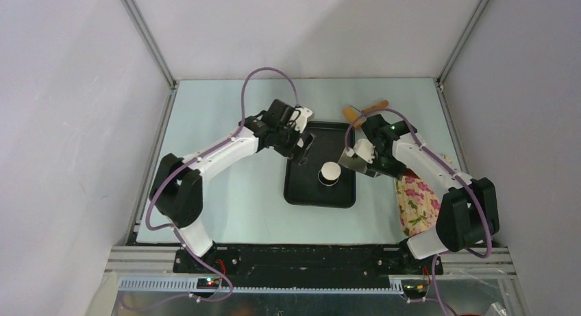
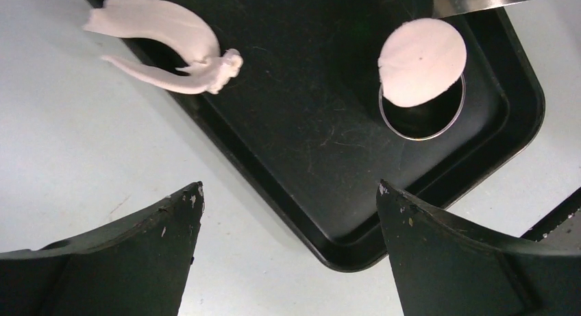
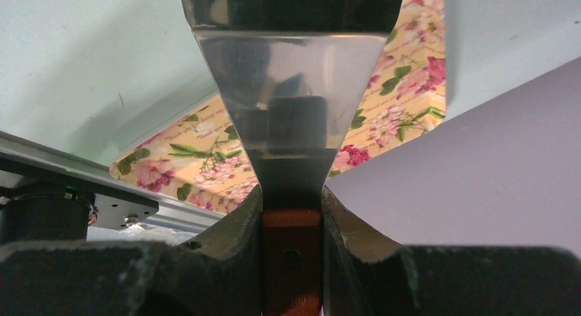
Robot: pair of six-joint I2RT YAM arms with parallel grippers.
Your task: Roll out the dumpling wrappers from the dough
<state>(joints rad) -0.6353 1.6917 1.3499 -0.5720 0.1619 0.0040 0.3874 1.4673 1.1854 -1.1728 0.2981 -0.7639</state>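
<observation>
Left gripper (image 2: 288,189) apart from dough (image 2: 421,61)

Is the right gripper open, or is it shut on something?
Shut on the steel scraper: the right gripper has both fingers pressed against its wooden handle.

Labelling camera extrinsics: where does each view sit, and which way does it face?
Top external: above and behind the bases, facing down at the table; both arms show.
Left wrist: over the black tray, facing down at the dough disc across the steel cup; open left gripper shows.
Right wrist: faces along the scraper toward the floral cloth; right gripper clamps its handle.
Shared: top and left wrist both see tray, disc, cup.
</observation>
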